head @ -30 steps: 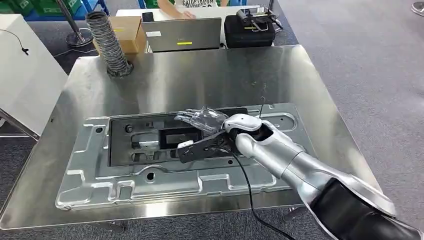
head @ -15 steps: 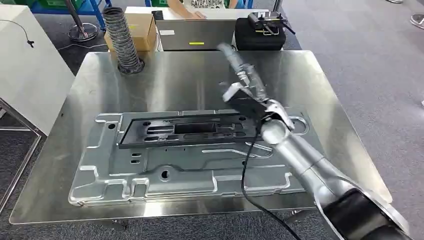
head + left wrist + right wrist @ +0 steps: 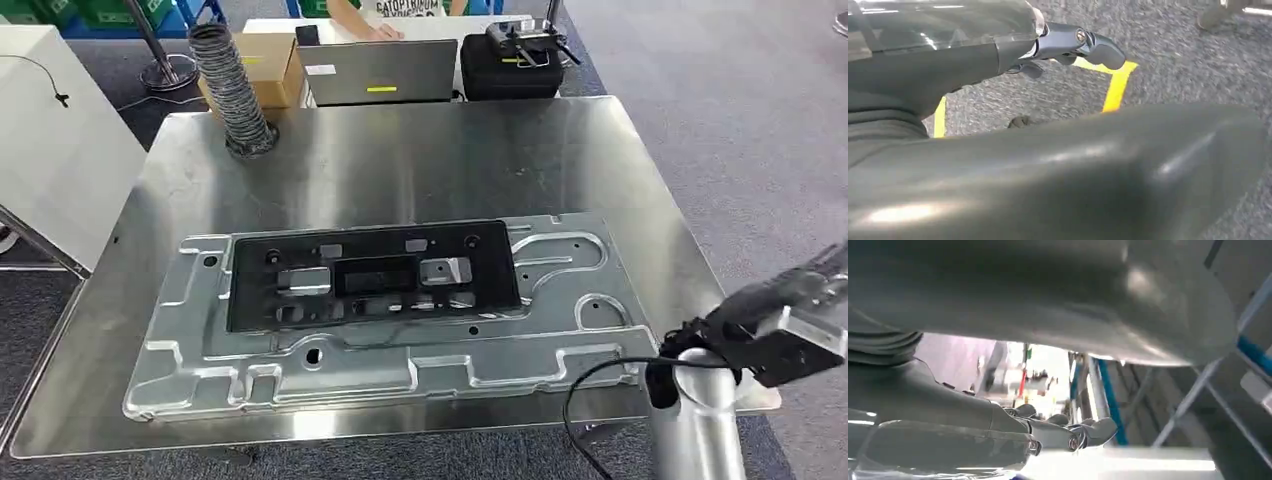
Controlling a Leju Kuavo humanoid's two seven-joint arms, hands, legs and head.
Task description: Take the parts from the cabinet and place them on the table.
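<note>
The right hand sits off the bench's near right corner, out past the edge, with its dark fingers pointing away to the right. It's got nothing in it, and in the right wrist view the fingers are stretched out loosely with air between them and the thumb. A black cable loops down from the wrist in front of the bench edge.

The left hand hangs over grey carpet with yellow tape lines on it, fingers a bit curled but apart and holding nothing.

On the steel bench lies a big stamped silver metal panel, flat, long side running left to right and taking up most of the near half. The black plastic frame lies flat on top of the panel, toward its far side, well apart from the right hand.

Farther out, a ribbed grey hose stands upright at the bench's far left corner. Behind the bench there's a cardboard box, a laptop with its lid toward the robot, and a black case. A person's hand rests just behind the laptop. A white cabinet-looking surface sits off to the left.
</note>
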